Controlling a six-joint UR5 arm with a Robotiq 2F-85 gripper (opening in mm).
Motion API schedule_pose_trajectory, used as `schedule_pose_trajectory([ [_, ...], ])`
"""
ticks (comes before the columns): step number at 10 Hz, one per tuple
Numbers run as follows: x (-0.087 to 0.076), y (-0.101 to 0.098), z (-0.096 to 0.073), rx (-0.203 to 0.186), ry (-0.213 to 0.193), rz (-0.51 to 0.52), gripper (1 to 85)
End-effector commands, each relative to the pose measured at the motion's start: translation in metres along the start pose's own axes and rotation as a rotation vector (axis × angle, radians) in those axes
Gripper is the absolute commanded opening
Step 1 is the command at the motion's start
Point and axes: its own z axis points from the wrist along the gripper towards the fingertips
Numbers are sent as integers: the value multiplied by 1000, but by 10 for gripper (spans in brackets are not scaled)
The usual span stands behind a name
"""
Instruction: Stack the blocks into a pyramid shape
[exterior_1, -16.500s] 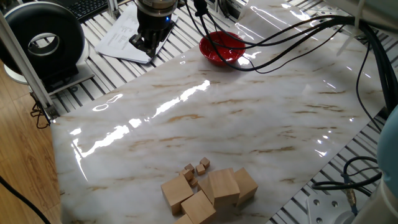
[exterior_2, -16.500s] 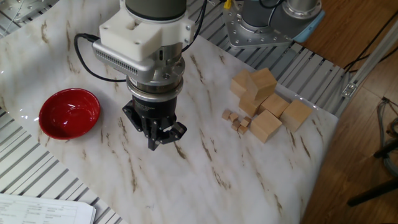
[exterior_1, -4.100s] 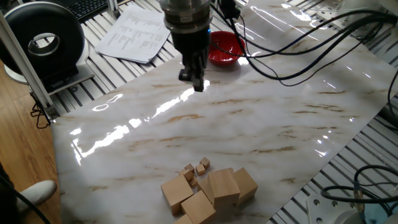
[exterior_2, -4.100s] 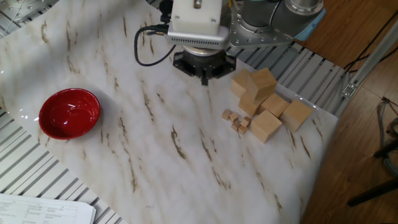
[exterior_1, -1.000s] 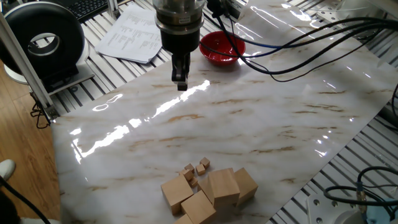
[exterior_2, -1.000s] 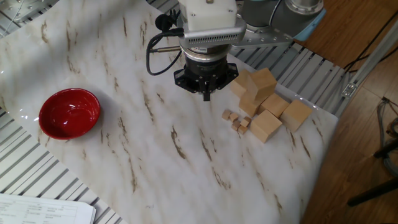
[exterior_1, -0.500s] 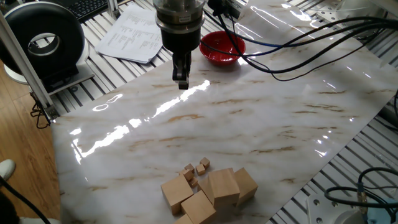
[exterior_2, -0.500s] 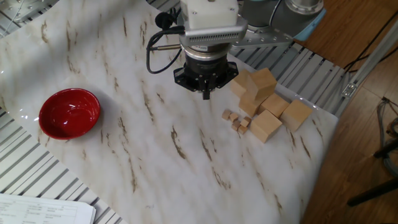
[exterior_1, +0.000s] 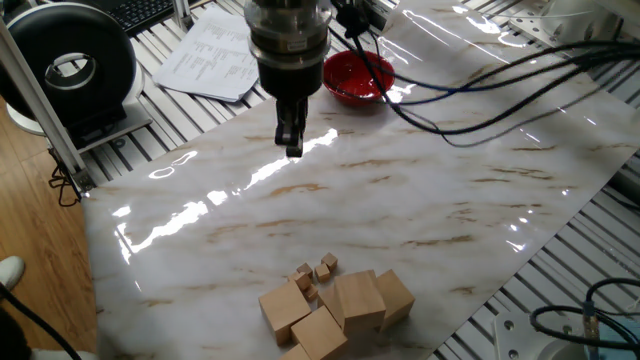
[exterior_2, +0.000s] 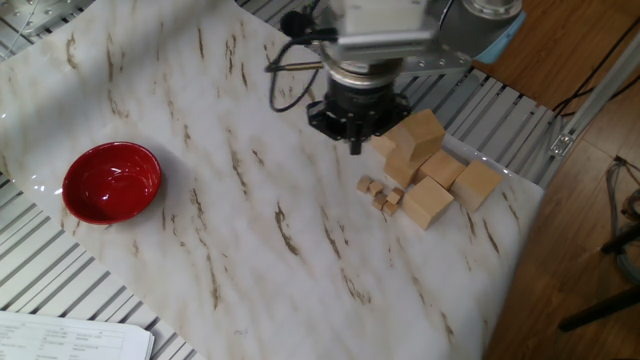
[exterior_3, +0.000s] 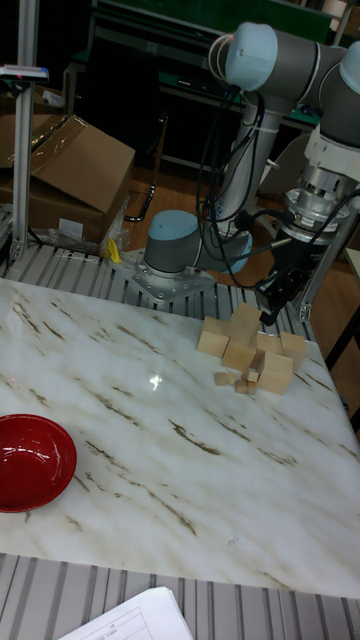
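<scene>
The closed, empty fingers (exterior_2: 355, 145) hung above the table, the large light-tan wooden blocks (exterior_2: 425, 170) well beyond them.

Gripper (exterior_2: 354, 146) has travelled from near the red bowl (exterior_2: 111, 182) across the marble table (exterior_2: 250, 260) and now hangs well short of the wooden blocks (exterior_2: 428, 165), above the tabletop, fingers together and pointing down. Its cables swung with it. Blocks themselves unmoved, no stack built.
</scene>
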Motion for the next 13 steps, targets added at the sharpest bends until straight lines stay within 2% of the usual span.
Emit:
schedule_pose_trajectory([
  [1, 8, 26, 12, -2, -27, 20, 10],
  [3, 25, 38, 15, 3, -16, 9, 10],
  [5, 31, 56, 24, 2, -34, 23, 10],
  [6, 34, 63, 28, 17, -41, 11, 10],
  [7, 39, 63, 29, 50, -27, -10, 10],
  [10, 43, 55, 26, 115, -16, -128, 10],
  [12, 50, 62, 27, 123, 4, -217, 10],
  [13, 50, 68, 31, 127, 0, -234, 10],
])
